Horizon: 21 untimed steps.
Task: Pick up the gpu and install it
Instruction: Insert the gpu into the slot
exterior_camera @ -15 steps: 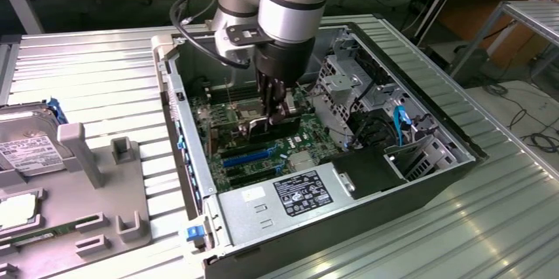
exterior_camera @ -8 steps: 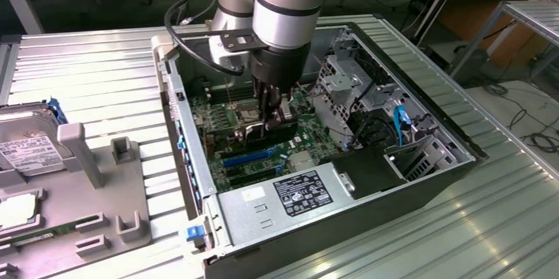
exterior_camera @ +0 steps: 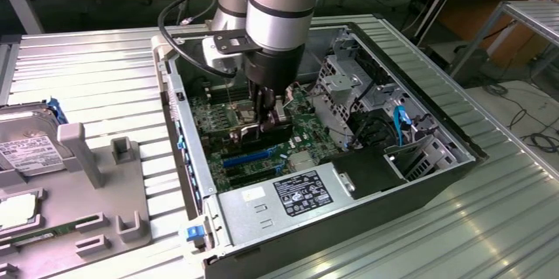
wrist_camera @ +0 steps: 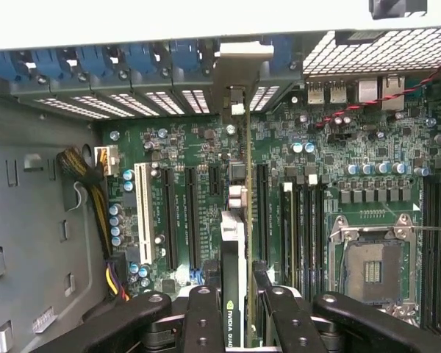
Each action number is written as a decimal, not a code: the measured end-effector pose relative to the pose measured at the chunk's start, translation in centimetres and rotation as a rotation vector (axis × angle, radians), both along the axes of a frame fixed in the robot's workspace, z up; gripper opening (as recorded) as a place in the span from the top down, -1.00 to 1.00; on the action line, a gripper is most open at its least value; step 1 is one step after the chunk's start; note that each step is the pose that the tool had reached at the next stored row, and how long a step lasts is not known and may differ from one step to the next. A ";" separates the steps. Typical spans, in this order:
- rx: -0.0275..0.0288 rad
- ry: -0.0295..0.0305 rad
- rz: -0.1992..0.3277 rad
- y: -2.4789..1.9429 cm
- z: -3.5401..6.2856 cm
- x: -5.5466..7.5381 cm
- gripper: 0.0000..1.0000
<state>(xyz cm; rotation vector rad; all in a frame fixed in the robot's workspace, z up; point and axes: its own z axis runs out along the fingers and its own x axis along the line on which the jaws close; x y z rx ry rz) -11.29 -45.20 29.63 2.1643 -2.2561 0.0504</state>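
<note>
Resting outside the computer case [exterior_camera: 172, 76], to the exterior view's left, a hard drive [exterior_camera: 26, 151] is lying on a grey fixture [exterior_camera: 109, 181]. Inside the case, the gripper [wrist_camera: 240, 296] is clenching the gpu [wrist_camera: 239, 220] by its top edge, holding it upright and edge-on over the motherboard slots [wrist_camera: 191, 213], its silver bracket [wrist_camera: 242, 53] sitting near the case's rear wall

My arm [exterior_camera: 277, 10] reaches down into the open computer case [exterior_camera: 419, 187]; my pincer [exterior_camera: 267, 118] stands over the green motherboard [exterior_camera: 307, 136], clamped on the gpu [exterior_camera: 262, 136], a dark card near the blue slot [exterior_camera: 245, 159]; the silver power supply [exterior_camera: 279, 200] lies nearest the camera; at the exterior view's left, a hard drive [exterior_camera: 26, 151] and a green memory stick [exterior_camera: 44, 233] rest in a grey holder [exterior_camera: 105, 181].
</note>
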 end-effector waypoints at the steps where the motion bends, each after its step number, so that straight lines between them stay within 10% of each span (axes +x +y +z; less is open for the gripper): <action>1: -0.0001 0.0001 0.000 0.00 0.00 0.0 0.47; 21: -0.0050 0.0000 0.000 -0.01 -1.40 0.0 0.47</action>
